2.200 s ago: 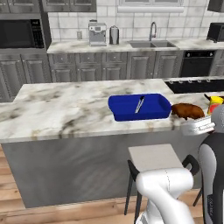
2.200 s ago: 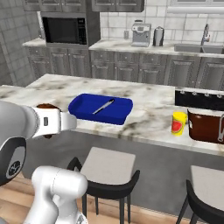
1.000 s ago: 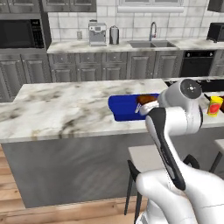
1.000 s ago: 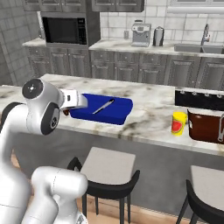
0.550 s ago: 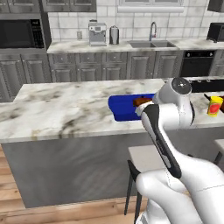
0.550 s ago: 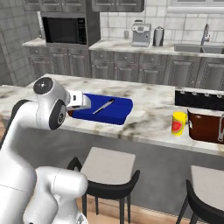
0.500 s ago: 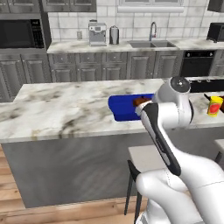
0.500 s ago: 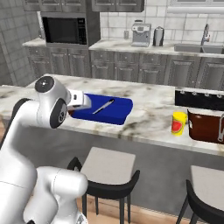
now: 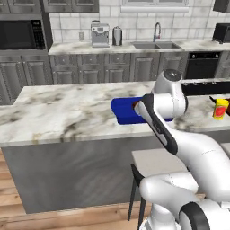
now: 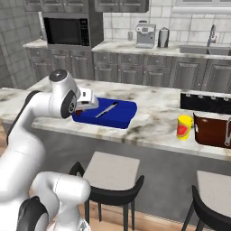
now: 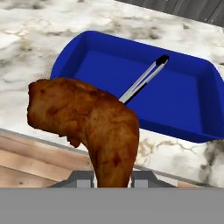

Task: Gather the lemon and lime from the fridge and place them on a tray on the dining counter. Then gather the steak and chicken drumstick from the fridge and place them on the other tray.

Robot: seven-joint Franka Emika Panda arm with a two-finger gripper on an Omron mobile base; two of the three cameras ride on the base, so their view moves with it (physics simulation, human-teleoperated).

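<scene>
Drumstick (image 11: 94,127) clamped between the fingers (image 11: 82,177), held just short of the blue tray's (image 11: 205,131) near rim, above the table (image 11: 166,151) edge. Step in hand: delivering meat. Next move, I judge: carry forward over the tray, clear of the metal utensil (image 11: 142,81), then release.

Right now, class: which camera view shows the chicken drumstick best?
The hand view: the chicken drumstick is large, close and unblocked, held in the shut gripper before the blue tray. The right base view shows a dark sliver by the hand; the left base view shows a small brown patch beside the arm.
</scene>
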